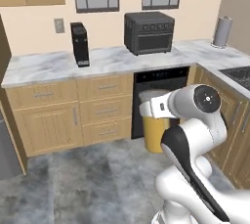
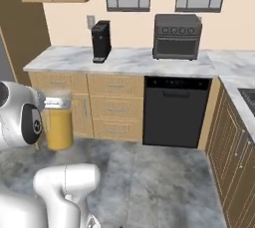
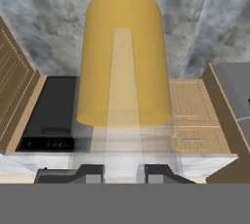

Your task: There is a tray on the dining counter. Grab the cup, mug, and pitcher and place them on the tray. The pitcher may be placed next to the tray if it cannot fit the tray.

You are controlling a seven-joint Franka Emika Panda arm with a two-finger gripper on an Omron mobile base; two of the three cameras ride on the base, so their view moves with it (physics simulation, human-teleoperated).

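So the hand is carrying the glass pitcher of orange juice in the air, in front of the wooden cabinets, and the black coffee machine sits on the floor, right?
Not quite. The coffee machine stands on the marble worktop, not the floor, as the right base view shows. The rest holds: the hand carries the pitcher in front of the cabinets.

Base views flanking arm, sharing worktop [image 1: 58,64]; hand view downward

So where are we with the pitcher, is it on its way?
In hand: the pincer is shut on the pitcher, carried clear of the floor in front of the cabinets. Left: setting it on or beside the tray. The frames don't settle the cup and mug.
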